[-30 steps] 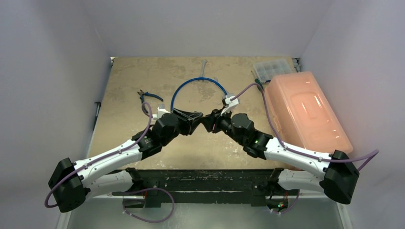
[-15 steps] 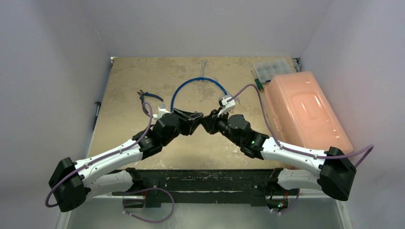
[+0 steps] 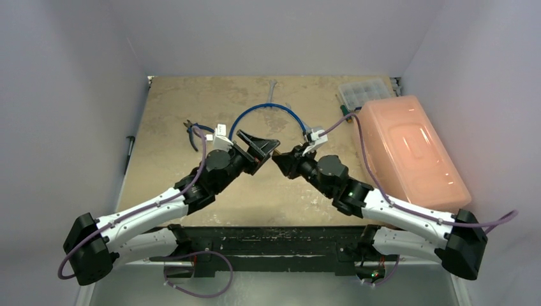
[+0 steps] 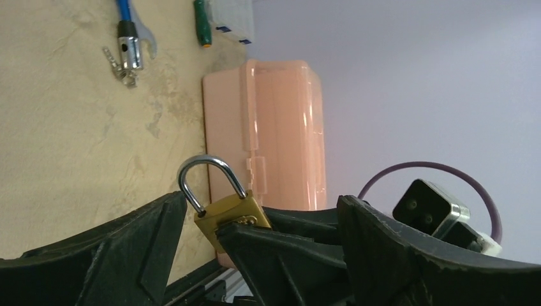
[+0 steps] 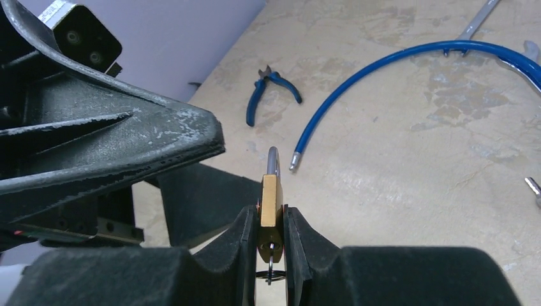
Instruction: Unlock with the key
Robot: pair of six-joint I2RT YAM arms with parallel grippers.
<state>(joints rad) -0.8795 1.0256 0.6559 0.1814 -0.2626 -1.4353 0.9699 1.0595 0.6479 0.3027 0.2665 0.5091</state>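
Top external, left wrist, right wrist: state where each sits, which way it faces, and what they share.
Top external: above and behind the bases, looking down on the table; left arm and right arm show.
Left wrist: on the left arm, facing the pink box; left fingers frame the padlock.
Right wrist: on the right arm, facing the pliers; right fingers clamp the padlock.
Shared: padlock, in both wrist views.

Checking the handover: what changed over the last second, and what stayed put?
The left gripper opened wide; the right gripper closed on the brass padlock, and its arm shifted slightly right. The blue cable, pliers and pink box stayed put.
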